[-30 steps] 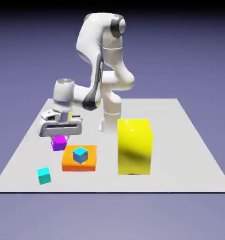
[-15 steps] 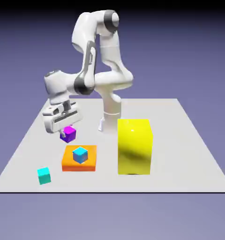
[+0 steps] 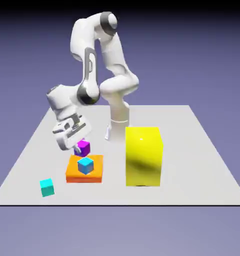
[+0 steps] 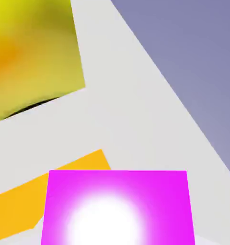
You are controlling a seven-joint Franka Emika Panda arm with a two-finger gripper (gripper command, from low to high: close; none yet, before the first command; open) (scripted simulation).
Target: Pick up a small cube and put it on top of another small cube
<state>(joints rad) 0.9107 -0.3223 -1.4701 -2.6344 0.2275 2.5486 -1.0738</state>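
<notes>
- The pincer (image 3: 78,143) is clenched on the small purple cube (image 3: 83,147), carried clear of the bench (image 3: 202,165).
- It hangs just above the blue cube (image 3: 85,165) on the orange slab (image 3: 74,172), apparently not touching.
- No writing shows on any block.

Rendered simulation: grey table (image 3: 202,165), flat blue-violet backdrop (image 3: 202,55), plain-coloured blocks

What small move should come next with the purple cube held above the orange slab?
Probably shift the gripper a little toward the camera and the exterior view's right, then lower. The purple cube is shut in the fingers, raised, and sits just behind the blue cube on the orange slab, not yet squarely over it. The hand view shows orange but no blue below.
</notes>
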